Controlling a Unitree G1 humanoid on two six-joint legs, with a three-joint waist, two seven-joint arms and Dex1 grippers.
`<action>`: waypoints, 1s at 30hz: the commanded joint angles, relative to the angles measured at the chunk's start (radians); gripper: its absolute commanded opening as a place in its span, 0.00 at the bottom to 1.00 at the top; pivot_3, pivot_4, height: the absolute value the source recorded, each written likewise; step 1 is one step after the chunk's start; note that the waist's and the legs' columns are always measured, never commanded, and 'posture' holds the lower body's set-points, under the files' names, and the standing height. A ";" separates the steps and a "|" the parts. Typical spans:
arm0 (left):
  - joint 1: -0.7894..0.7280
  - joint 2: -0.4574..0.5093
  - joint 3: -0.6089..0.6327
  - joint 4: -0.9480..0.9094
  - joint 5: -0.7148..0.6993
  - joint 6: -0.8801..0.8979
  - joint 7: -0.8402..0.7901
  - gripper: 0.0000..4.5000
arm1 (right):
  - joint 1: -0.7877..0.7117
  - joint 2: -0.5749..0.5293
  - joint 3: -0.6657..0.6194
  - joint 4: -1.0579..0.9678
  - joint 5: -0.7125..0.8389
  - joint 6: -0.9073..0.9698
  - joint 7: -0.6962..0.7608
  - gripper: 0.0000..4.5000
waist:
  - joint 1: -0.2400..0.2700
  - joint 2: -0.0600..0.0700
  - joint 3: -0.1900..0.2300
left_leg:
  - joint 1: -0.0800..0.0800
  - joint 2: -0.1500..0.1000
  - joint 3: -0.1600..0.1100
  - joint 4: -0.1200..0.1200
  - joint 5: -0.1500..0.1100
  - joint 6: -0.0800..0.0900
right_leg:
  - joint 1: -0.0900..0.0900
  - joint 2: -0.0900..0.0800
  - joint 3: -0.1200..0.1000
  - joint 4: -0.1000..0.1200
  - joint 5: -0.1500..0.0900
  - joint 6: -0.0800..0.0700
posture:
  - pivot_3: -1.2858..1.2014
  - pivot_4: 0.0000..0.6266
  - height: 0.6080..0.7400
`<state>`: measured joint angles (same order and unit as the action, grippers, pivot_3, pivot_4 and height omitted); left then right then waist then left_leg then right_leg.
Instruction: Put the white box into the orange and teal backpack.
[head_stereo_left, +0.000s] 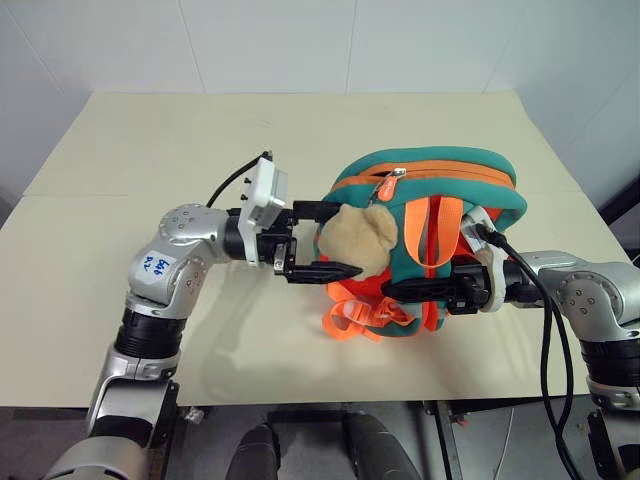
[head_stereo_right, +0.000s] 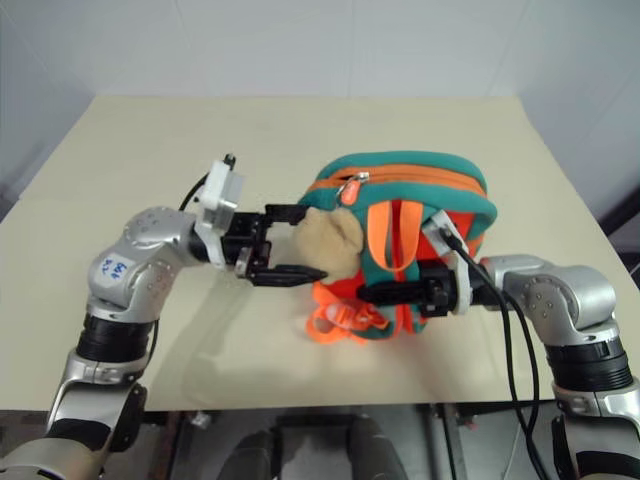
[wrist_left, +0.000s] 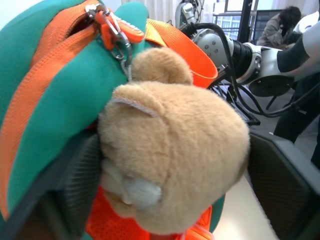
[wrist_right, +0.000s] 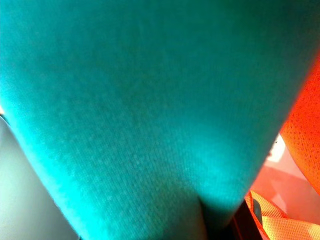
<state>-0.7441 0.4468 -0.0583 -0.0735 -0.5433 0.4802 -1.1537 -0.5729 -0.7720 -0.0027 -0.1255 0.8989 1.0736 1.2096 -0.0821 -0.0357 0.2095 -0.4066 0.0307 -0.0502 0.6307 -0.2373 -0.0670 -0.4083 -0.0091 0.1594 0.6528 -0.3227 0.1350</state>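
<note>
The orange and teal backpack (head_stereo_left: 430, 200) stands on the beige table, right of centre, with its tan plush charm (head_stereo_left: 362, 238) hanging on its left side. My left gripper (head_stereo_left: 348, 238) is open, one finger (wrist_left: 75, 190) on each side of the charm. The far finger is right up against the plush. A zipper pull (wrist_left: 112, 30) hangs just above the charm. My right gripper (head_stereo_left: 400, 291) is shut on the backpack's lower teal part (wrist_right: 150, 110), beside the orange straps (head_stereo_left: 355, 318). The white box is out of view.
The beige table (head_stereo_left: 150, 140) stretches wide behind and to the left of the backpack; its front edge runs just below both arms. A black cable (head_stereo_left: 545, 330) loops off my right wrist. A person (wrist_left: 287, 22) sits far in the background.
</note>
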 joint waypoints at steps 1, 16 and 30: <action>-0.032 0.022 0.027 0.008 -0.017 -0.018 -0.020 0.66 | 0.001 0.002 -0.012 -0.028 0.014 0.003 -0.005 0.00 | -0.001 0.000 0.000 | 0.000 0.000 0.000 0.000 0.000 0.000 | 0.000 0.000 0.000 0.000 0.000 0.000 | 0.52 0.24 1.00; -0.200 0.302 0.056 0.281 0.022 0.003 -0.248 0.14 | 0.023 0.012 -0.026 -0.043 0.029 -0.002 -0.033 0.00 | -0.004 0.000 0.000 | 0.000 0.000 0.000 -0.002 0.000 0.000 | -0.001 0.000 0.000 -0.001 -0.001 -0.001 | 0.52 0.24 1.00; -0.267 0.216 -0.020 0.838 0.267 -0.288 -0.235 0.14 | 0.057 0.006 -0.080 -0.084 0.084 0.022 -0.102 0.00 | 0.001 0.000 0.000 | 0.000 0.000 0.000 -0.002 0.000 0.000 | -0.001 0.000 -0.001 0.000 -0.002 -0.001 | 0.52 0.24 1.00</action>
<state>-1.0331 0.6745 -0.0561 0.6944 -0.3412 0.2727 -1.4224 -0.5253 -0.7613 -0.0506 -0.1862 0.9617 1.0909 1.1165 -0.0815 -0.0355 0.2095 -0.4069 0.0308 -0.0502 0.6284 -0.2374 -0.0669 -0.4095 -0.0093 0.1587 0.6526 -0.3243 0.1339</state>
